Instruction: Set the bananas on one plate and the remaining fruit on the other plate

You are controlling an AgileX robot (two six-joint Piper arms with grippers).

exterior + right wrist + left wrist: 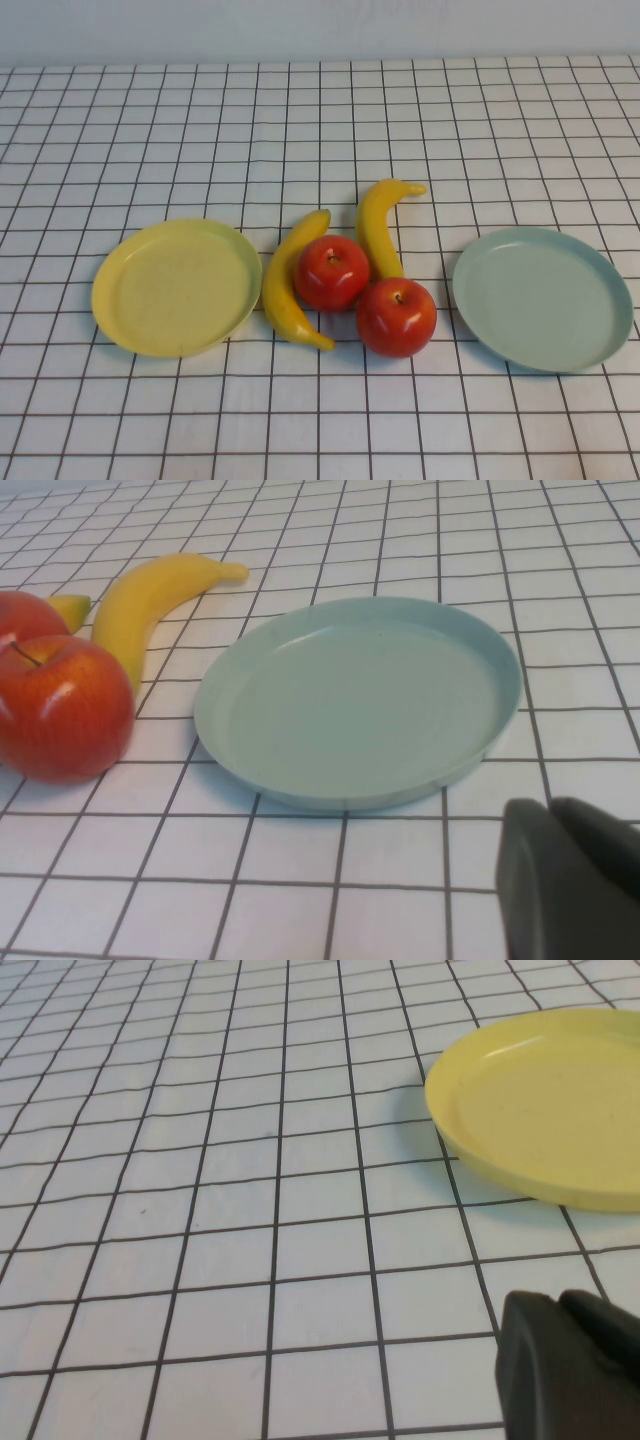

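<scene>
Two yellow bananas point(285, 285) point(378, 225) and two red apples point(331, 272) point(396, 316) lie bunched together on the checked cloth at mid-table. The pale yellow plate point(175, 288) sits empty to their left, and the pale blue-green plate point(541, 297) sits empty to their right. Neither gripper shows in the high view. My left gripper point(558, 1302) is shut on nothing, just short of the yellow plate point(540, 1110). My right gripper point(552, 810) is shut and empty, near the blue-green plate point(360, 700). To the left of that plate I see an apple point(60, 710) and a banana point(150, 600).
A white cloth with a black grid point(320, 120) covers the whole table. A pale wall runs along the table's far edge.
</scene>
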